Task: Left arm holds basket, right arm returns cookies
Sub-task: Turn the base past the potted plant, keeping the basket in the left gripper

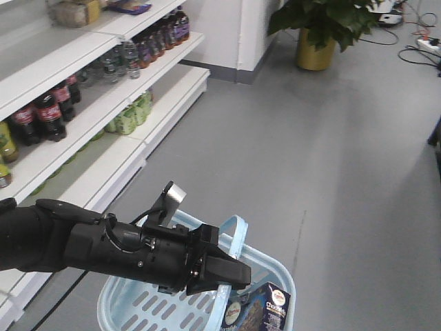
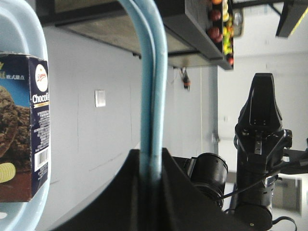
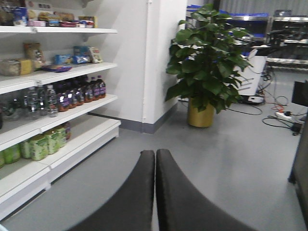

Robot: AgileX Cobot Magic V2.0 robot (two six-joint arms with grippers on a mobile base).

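Cookies [image 1: 265,308] are seen as a rectangular navy-and-brown carton with a round white logo and white lettering, stood inside the basket [image 1: 138,303] near its right-hand wall; the carton's lower part is cut off by the bottom edge of the front view, and in the left wrist view only a printed face and a narrow side with a barcode are shown, the rest being cropped. The basket is of light blue plastic, slotted along its wall, with a smooth rounded rim; its near end is cut off by the frame. Its handle [image 1: 234,238], a thin looped band, is clamped between the tapered matt black fingers of the left gripper [image 1: 234,274], which is closed on it; the carton lies just below and to the right of that gripper, apart from it. A bent silver tab [image 1: 172,198] and looped cables [image 1: 117,238] are carried on the left arm [image 1: 76,241]. The right gripper [image 3: 155,161] is pressed together with nothing between its smooth curved fingers; grey floor [image 3: 231,159] is seen beyond them; the right arm [image 2: 260,144] is seen well apart from the carton, on the far side of the handle. White shelves [image 3: 72,103] of bottles [image 3: 77,94] and a leafy plant [image 3: 207,53] in a gold pot [image 3: 200,115] are seen behind; the labels are too small to be read.
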